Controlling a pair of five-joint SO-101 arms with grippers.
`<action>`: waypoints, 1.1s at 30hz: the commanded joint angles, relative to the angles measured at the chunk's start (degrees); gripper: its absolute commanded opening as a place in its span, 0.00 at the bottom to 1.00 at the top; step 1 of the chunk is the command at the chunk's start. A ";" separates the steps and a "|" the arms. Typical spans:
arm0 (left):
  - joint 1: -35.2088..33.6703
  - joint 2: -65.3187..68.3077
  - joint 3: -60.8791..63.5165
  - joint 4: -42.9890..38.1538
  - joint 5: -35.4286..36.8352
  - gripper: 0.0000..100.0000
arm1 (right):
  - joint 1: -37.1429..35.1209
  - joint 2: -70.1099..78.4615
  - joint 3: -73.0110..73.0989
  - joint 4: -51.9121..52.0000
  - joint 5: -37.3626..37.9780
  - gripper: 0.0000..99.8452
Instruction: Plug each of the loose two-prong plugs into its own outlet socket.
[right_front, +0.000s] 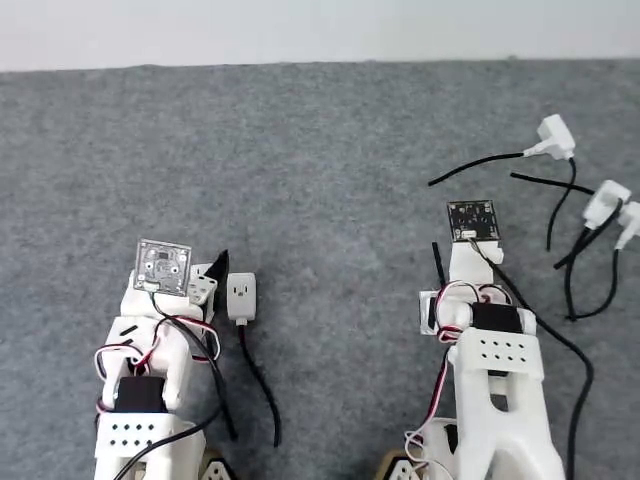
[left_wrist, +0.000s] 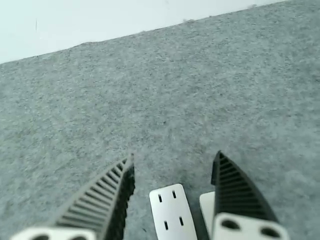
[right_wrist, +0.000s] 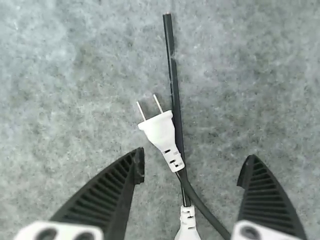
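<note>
On the grey desk the left claw is released, its two ribbed fingers spread wide with the white outlet socket lying flat between them, slots facing up, touching neither finger. From above, this socket sits in the front left part of the desk, just beside the left arm's wrist, and its socket cord trails back toward the front edge. The right claw is also released, jaws well apart, over a white two-prong plug that lies flat on the desk between the fingers and clear of both, with its prongs pointing away from the claw. One side of this plug touches a straight black cord, whose cut end lies beyond the prongs. Toward the far right corner lie three more white plugs with black leads: the far plug nearest the far edge, then the middle plug and the edge plug close together at the right edge, all well apart from the outlet socket.
</note>
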 joint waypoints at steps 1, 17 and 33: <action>-0.35 -0.70 -1.19 -1.41 1.23 0.24 | -0.48 -1.01 -0.18 -0.40 -0.35 0.29; 0.09 -0.70 -1.10 -1.32 1.23 0.24 | -10.33 -0.92 8.62 -2.68 0.09 0.29; 0.09 -0.70 -1.01 -1.23 1.23 0.24 | -0.57 1.45 7.30 -11.38 5.10 0.29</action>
